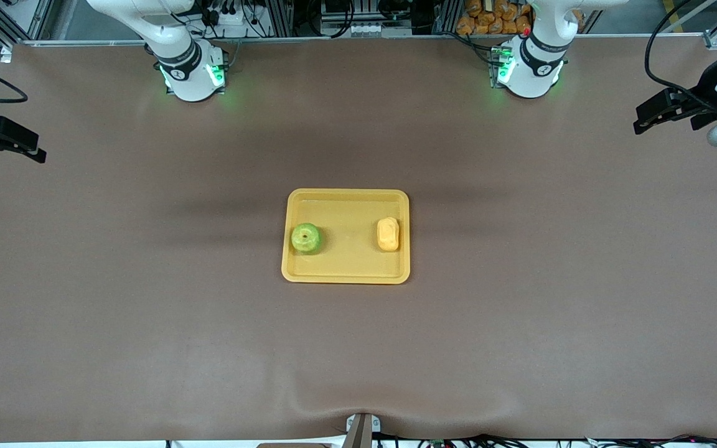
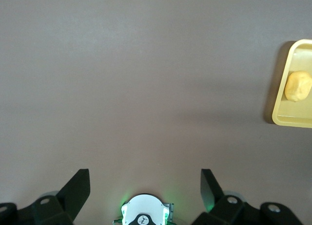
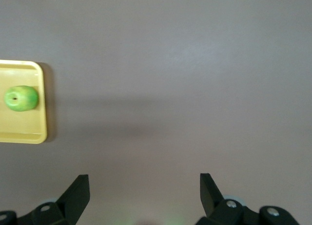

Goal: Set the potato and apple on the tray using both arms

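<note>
Brown matting covers the whole table (image 1: 147,298), with a slight wrinkle at the edge nearest the front camera. Along the top of the front view stand the two white arms on their green-lit bases, the right arm's base (image 1: 190,78) toward one end and the left arm's base (image 1: 528,76) toward the other. Both arms wait, drawn out wide over the ends of the table.

Next in size is the tray (image 1: 346,272), a shallow yellow-orange rectangle with rounded corners and a raised rim, lying flat in the middle of the table between the two arms and well apart from both grippers.

The left gripper (image 1: 651,120) hangs over the left arm's end of the table, and in the left wrist view its two black fingers (image 2: 78,188) stand wide apart with only bare matting and a white, green-lit arm base showing between them. The right gripper (image 1: 13,148) hangs over the right arm's end, and its fingers (image 3: 78,193) are likewise spread wide and hold nothing.

The apple (image 1: 306,238), round and bright green with a brownish dimple facing up, sits in the tray close to the rim on the right arm's side. The potato (image 1: 388,234), oblong, lumpy and yellow-orange, lies in the tray close to the rim on the left arm's side, well apart from the apple.
</note>
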Controlling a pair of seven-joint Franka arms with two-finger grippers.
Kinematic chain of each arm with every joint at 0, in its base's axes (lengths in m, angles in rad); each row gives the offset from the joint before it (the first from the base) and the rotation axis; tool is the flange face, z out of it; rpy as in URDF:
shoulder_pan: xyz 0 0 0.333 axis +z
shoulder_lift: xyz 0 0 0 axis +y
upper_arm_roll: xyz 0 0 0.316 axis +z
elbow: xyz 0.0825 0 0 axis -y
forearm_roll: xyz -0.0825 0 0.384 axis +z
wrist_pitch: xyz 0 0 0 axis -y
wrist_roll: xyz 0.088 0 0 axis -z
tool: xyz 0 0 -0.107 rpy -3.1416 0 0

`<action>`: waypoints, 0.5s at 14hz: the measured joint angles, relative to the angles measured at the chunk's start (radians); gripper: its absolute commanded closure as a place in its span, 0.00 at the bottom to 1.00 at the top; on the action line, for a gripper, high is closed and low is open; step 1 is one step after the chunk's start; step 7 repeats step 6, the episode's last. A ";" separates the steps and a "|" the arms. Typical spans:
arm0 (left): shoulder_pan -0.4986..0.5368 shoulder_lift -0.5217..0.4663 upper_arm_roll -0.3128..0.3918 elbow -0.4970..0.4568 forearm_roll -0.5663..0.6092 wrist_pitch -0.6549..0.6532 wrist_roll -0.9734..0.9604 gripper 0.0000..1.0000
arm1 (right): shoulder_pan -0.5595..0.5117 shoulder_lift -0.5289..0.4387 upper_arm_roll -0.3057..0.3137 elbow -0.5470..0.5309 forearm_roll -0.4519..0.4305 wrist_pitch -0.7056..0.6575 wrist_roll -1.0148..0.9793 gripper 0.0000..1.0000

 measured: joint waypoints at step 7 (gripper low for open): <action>0.000 -0.006 0.000 0.002 0.000 0.000 0.005 0.00 | -0.020 0.003 0.001 -0.005 0.044 -0.007 0.028 0.00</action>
